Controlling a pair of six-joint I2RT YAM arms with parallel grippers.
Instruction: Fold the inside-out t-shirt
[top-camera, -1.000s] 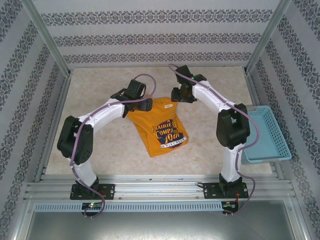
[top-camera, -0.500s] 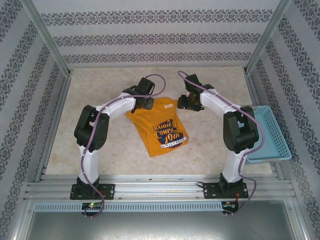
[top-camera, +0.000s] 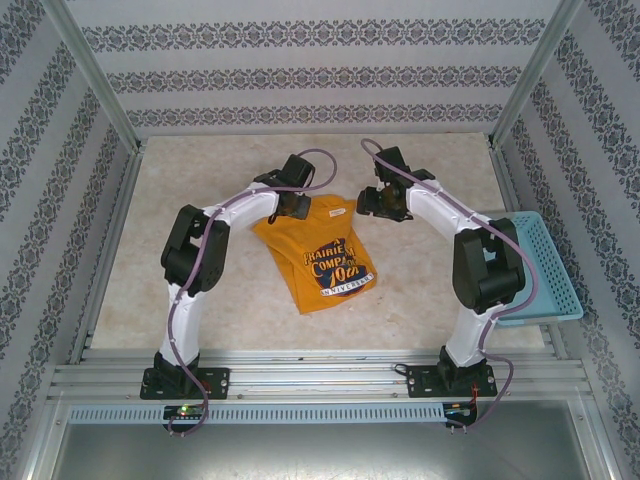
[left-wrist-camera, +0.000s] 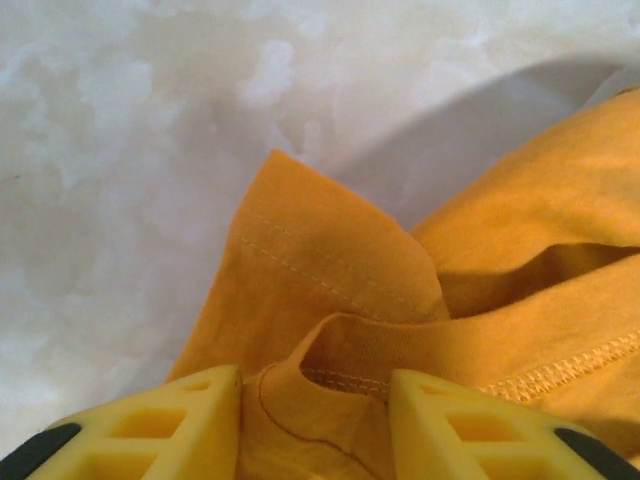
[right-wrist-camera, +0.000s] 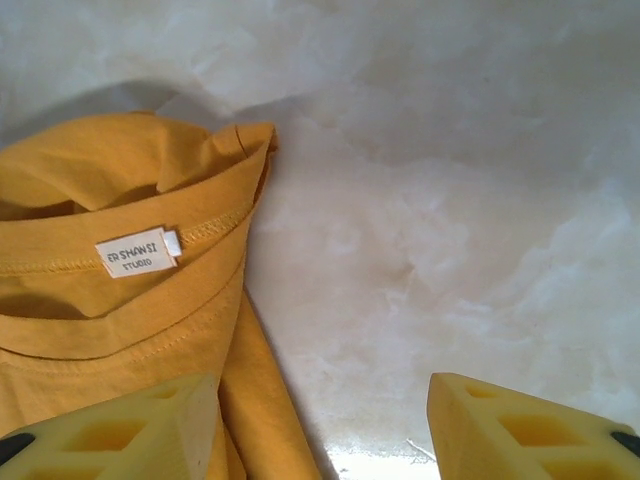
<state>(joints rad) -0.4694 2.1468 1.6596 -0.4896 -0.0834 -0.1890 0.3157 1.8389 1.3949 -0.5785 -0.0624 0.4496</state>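
1. Cloth first: the mustard-orange t-shirt (top-camera: 322, 255) lies folded narrow on the marbled counter (top-camera: 190, 190) between the two arms, dark print up and collar end toward the far wall.
2. Left claw (top-camera: 291, 207) is at the shirt's far left corner, its yellow fingers (left-wrist-camera: 170, 420) still open but closing around a raised fold of cloth (hem stitching shows between them).
3. Right claw (top-camera: 368, 203) is spread wide by the collar, one finger over cloth and the other over bare counter, grasping nothing.
4. White neck label (right-wrist-camera: 138, 252) lies inside the collar.
5. Light-blue basket (top-camera: 545, 270) sits at the right side, well apart.
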